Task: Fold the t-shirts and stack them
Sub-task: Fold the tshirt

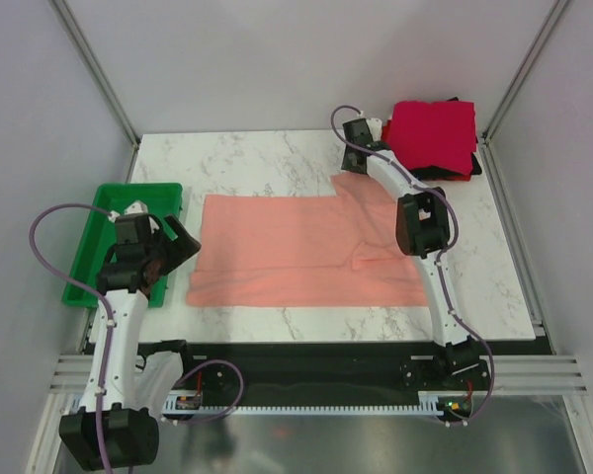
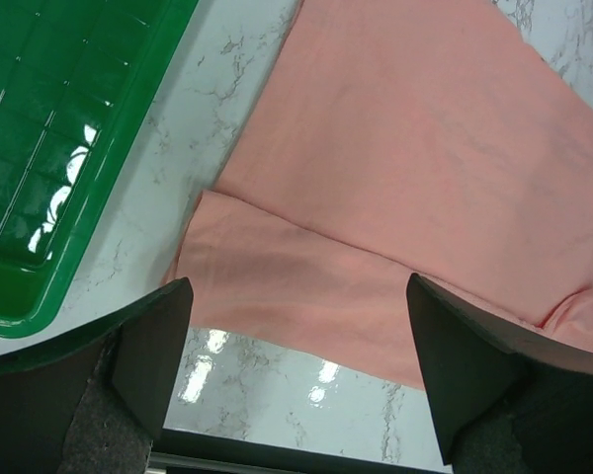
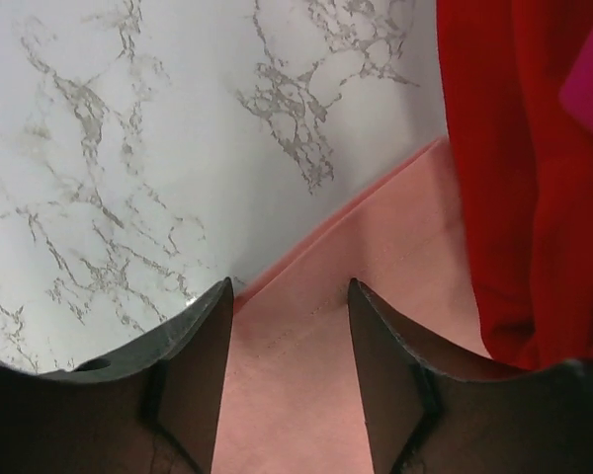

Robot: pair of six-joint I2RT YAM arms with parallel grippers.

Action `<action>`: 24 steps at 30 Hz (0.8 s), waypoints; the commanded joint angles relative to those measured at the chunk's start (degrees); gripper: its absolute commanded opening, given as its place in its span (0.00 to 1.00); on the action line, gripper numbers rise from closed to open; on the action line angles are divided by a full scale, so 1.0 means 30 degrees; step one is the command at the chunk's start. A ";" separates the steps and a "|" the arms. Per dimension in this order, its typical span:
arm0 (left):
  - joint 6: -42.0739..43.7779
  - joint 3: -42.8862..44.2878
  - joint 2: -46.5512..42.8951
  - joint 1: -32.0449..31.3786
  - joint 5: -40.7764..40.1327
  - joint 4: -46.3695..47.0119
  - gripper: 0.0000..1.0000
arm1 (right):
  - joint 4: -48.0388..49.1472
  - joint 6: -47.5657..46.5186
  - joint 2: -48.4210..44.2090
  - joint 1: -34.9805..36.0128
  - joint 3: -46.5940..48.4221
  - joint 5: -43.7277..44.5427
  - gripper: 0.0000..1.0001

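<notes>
The salmon-pink t-shirt (image 1: pixel 306 247) lies spread flat in the middle of the table, its lower long edge folded over. My left gripper (image 1: pixel 186 247) is open and empty, hovering just off the shirt's near left corner (image 2: pixel 277 267); its jaws stand wide apart in the left wrist view (image 2: pixel 299 281). My right gripper (image 1: pixel 353 164) is open over the shirt's far right sleeve; in the right wrist view (image 3: pixel 290 286) the sleeve hem (image 3: pixel 306 326) lies between the jaws. Folded crimson (image 1: pixel 433 133), red (image 3: pixel 524 178) and black shirts are stacked at the back right corner.
A green plastic tray (image 1: pixel 89 262) stands at the table's left edge, beside my left arm; it also shows in the left wrist view (image 2: pixel 49 158). The stack sits close to the right of the right gripper. Grey walls enclose the table.
</notes>
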 commanded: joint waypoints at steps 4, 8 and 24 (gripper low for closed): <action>0.0500 -0.0112 -0.0051 -0.0555 -0.0899 0.0382 0.96 | 0.0357 0.1191 -0.0075 -0.0067 -0.1721 -0.0893 0.36; 0.0384 -0.0083 0.0300 -0.0527 -0.1456 0.0381 0.96 | 0.1609 0.1834 -0.1303 -0.0067 -0.4991 -0.1304 0.08; 0.0909 0.9959 1.4968 -0.1347 -0.3805 0.3924 0.80 | 0.9057 0.2510 -0.5762 -0.0125 -1.4204 -0.1975 0.00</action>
